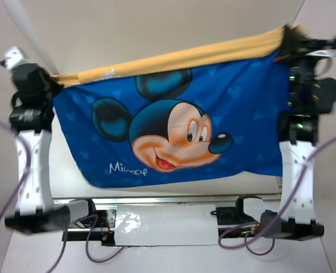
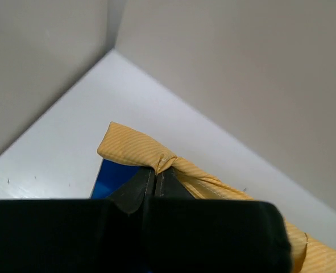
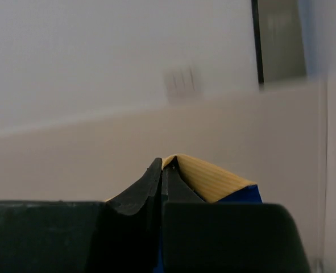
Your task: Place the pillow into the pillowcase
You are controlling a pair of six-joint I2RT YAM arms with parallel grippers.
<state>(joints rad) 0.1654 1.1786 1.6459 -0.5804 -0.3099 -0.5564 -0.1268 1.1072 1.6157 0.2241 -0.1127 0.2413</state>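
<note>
While pillowcase (image 1: 173,125) hangs stretched, it hides table (image 1: 65,173).

The left gripper (image 2: 155,181) was seen with its jaws pressed together on a bunched, finely striped yellow corner of the pillowcase (image 2: 135,149). A patch of its blue side was shown just under that corner. A white table (image 2: 54,159) was seen beneath, bounded by plain beige walls (image 2: 241,74).
</note>
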